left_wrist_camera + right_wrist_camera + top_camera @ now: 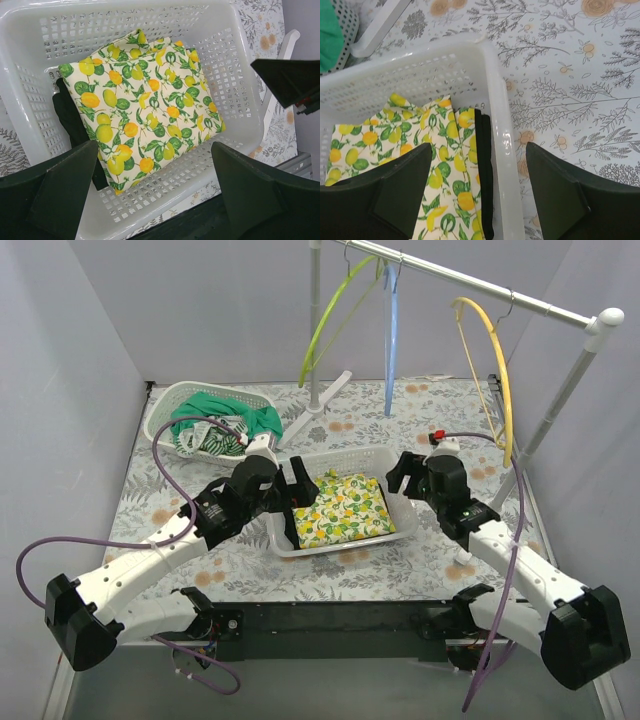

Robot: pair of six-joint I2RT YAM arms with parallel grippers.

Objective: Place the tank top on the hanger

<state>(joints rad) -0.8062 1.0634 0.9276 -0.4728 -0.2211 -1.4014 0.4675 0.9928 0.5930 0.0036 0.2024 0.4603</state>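
The green-and-white striped tank top (217,443) lies crumpled in an oval white basket (165,410) at the back left, under a plain green cloth (238,413). The yellow hanger (500,365) hangs by its hook from the rail (470,282) at the back right. My left gripper (303,496) is open and empty over the left side of a rectangular basket; in the left wrist view (155,200) it hovers above the basket's wall. My right gripper (404,473) is open and empty over that basket's right rim, as the right wrist view (477,195) also shows.
The rectangular white basket (345,457) in the middle holds a lemon-print cloth (342,508) over a dark cloth (70,120). A lime-green hanger (328,328) and a light blue hanger (392,340) hang on the rail. The rack's slanted post (560,400) stands at the right.
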